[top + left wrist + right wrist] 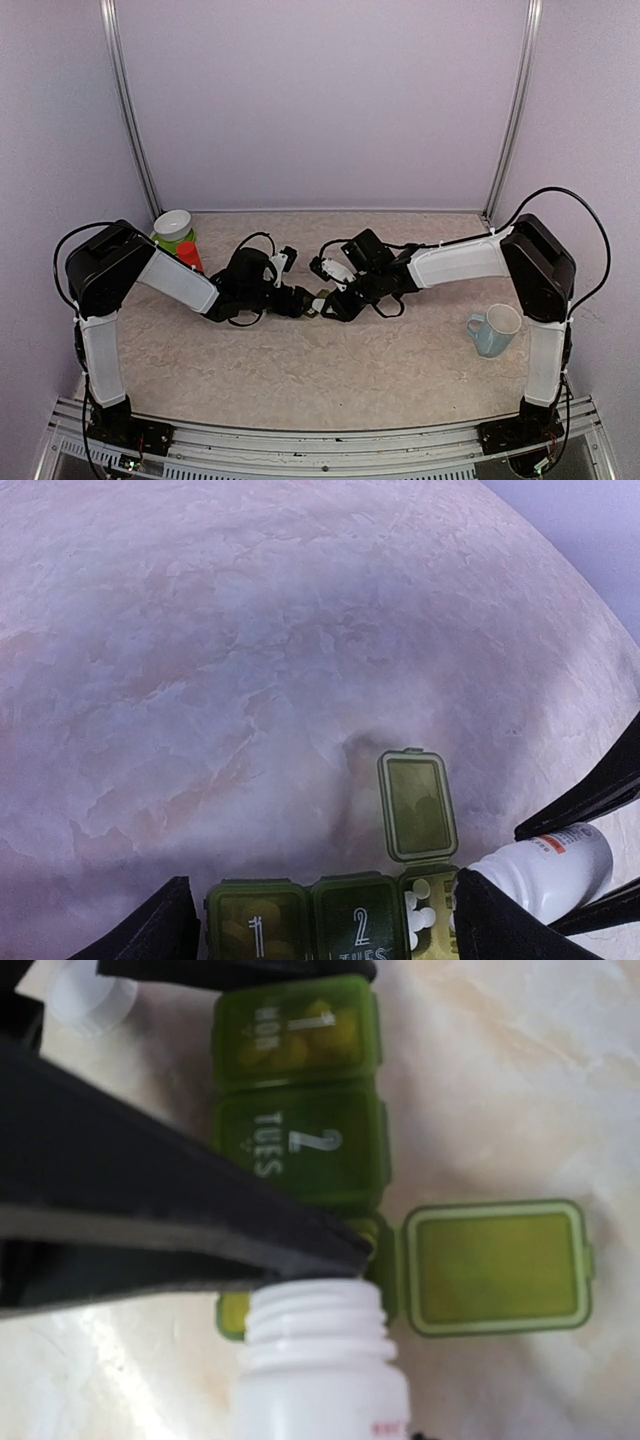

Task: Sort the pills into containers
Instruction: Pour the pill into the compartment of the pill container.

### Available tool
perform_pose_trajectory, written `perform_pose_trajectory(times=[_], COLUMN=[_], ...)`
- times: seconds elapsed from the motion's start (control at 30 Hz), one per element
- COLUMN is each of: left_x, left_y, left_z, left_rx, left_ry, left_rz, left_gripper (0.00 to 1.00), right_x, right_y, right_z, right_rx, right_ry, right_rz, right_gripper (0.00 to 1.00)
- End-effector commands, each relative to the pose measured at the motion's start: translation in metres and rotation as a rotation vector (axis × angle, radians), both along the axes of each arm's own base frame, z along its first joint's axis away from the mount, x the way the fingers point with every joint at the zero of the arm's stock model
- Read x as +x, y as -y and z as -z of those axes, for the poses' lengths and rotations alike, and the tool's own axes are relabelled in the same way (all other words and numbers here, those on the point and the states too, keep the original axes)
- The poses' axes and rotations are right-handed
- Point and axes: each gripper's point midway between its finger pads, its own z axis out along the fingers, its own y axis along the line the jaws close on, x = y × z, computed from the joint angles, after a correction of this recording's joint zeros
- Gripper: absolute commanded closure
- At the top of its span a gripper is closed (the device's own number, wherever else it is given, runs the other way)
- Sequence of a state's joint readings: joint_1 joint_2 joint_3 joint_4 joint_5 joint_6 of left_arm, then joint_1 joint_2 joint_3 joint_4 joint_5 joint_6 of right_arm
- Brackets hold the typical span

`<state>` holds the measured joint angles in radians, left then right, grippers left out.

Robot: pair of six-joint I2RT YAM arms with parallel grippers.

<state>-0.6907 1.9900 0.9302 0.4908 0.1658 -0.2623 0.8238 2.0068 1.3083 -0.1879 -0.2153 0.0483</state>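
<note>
Over the open third box of the containers (300,1150), the right gripper (322,307) clamped a white bottle (318,1360). The left gripper (320,920) stood wide around the strip, apparently bracing it. Tilting slowly would probably keep the pills (418,905) from spilling.

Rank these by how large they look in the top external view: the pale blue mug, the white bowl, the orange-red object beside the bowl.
1. Pale blue mug
2. White bowl, close to the mug in apparent size and farther from the camera, so this order is unsure
3. Orange-red object, partly hidden by the left arm
</note>
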Motion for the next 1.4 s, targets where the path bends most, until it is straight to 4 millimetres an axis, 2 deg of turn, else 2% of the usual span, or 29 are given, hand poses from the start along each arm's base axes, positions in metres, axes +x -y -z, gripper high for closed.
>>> perform_pose_trajectory(times=[0.0, 0.4, 1.37], left_x=[-0.005, -0.005, -0.003], left_y=[0.008, 0.008, 0.005], left_z=[-0.006, -0.006, -0.007], left_rx=[-0.041, -0.041, -0.046], left_ry=[0.007, 0.007, 0.003], left_rz=[0.035, 0.035, 0.021], left_gripper=[0.14, 0.14, 0.14], right_x=[0.007, 0.003, 0.001], right_y=[-0.005, -0.005, -0.006], right_z=[-0.017, -0.013, -0.024], right_rx=[0.059, 0.101, 0.247], right_ry=[0.071, 0.119, 0.282], right_rz=[0.005, -0.003, -0.014], right_gripper=[0.88, 0.90, 0.90])
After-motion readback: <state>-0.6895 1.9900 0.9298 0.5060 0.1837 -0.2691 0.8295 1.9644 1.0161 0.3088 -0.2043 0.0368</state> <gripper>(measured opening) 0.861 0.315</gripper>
